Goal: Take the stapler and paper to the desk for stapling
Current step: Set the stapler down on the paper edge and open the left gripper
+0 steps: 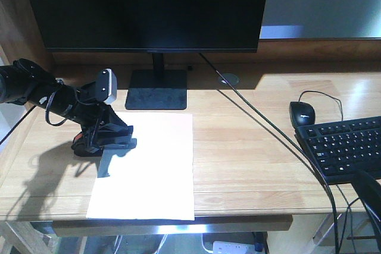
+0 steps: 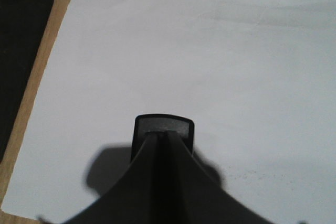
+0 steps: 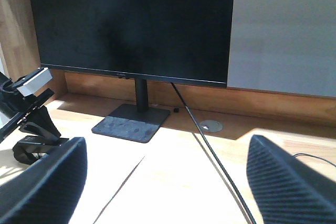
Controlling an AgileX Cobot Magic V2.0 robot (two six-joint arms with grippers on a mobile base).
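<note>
The white paper lies flat on the desk in front of the monitor stand. My left gripper is low over the sheet's left edge. In the left wrist view its fingers are shut together. Their tips lie against the top of a small black block with a grey face, the stapler, which rests on the paper. I cannot tell the stapler apart from the dark gripper in the front view. My right gripper points level towards the monitor, wide open, holding nothing.
A monitor on a black stand is behind the paper. A cable runs diagonally across the desk. A black mouse and a keyboard sit at the right. A raised wooden rim runs along the back.
</note>
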